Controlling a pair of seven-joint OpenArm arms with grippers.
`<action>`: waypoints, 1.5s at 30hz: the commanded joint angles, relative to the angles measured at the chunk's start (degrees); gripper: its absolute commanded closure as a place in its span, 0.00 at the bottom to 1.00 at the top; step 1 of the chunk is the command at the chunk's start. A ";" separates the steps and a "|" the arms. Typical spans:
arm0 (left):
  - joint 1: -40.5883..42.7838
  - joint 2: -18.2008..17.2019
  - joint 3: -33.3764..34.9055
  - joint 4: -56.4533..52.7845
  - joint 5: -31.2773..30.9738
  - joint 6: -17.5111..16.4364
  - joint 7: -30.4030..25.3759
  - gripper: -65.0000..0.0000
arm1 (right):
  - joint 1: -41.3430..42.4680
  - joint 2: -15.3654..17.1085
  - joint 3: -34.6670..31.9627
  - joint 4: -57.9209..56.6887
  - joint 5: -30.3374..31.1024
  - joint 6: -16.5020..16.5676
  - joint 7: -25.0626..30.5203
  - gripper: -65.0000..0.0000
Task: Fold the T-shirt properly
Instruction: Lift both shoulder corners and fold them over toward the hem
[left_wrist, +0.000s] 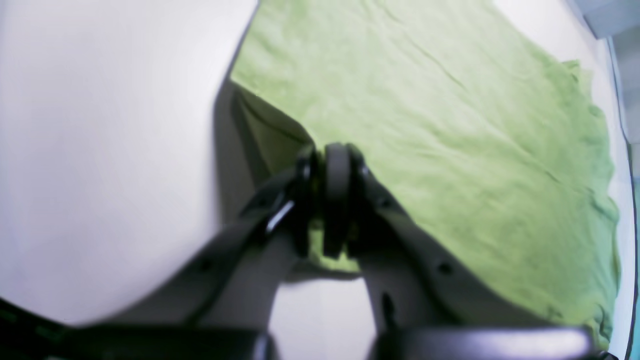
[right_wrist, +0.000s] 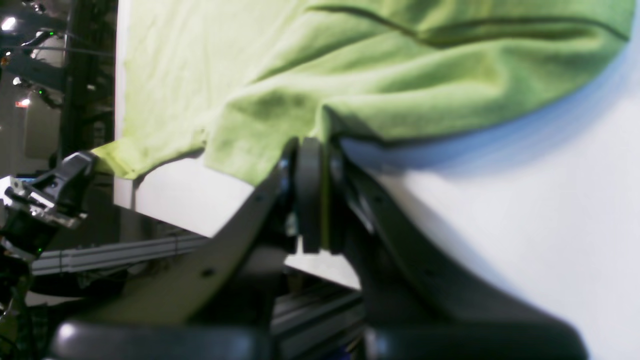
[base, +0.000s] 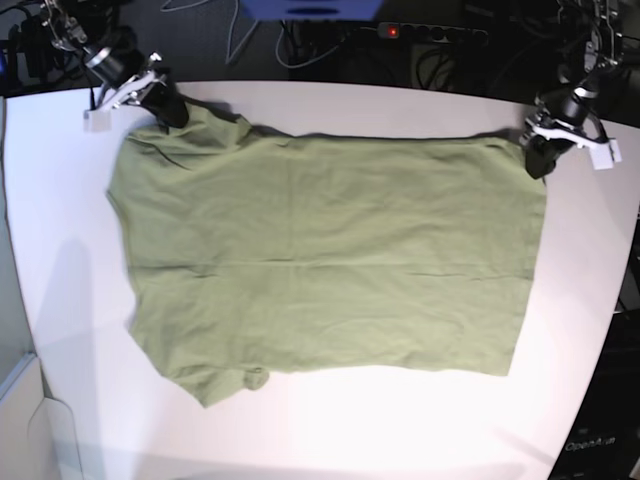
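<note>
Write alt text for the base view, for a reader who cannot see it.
A green T-shirt lies spread flat on a white table, both far corners pinched by shut grippers: the right gripper at the view's upper left, the left gripper at its upper right.

A white desk (base: 330, 430) fills the scene; beyond its far edge, dark floor holds cables (base: 440, 50) and a power strip (base: 430, 32).

A robotics lab: white table (base: 600, 300), power strip (base: 430, 32), cables (base: 300, 45), aluminium framing (right_wrist: 125, 250).
</note>
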 joint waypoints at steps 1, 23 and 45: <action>-0.80 -0.73 -0.42 0.95 -0.47 -0.40 -1.18 0.96 | 2.18 1.95 0.76 2.03 0.96 1.97 3.80 0.99; -6.60 -0.73 -0.77 0.07 -0.56 -0.22 -1.09 0.96 | 15.80 4.94 1.82 6.78 0.96 -4.36 -3.85 0.99; -19.97 1.64 -8.42 -3.88 0.14 -0.31 13.77 0.96 | 19.50 4.23 1.64 -0.16 0.87 -4.62 -5.79 0.99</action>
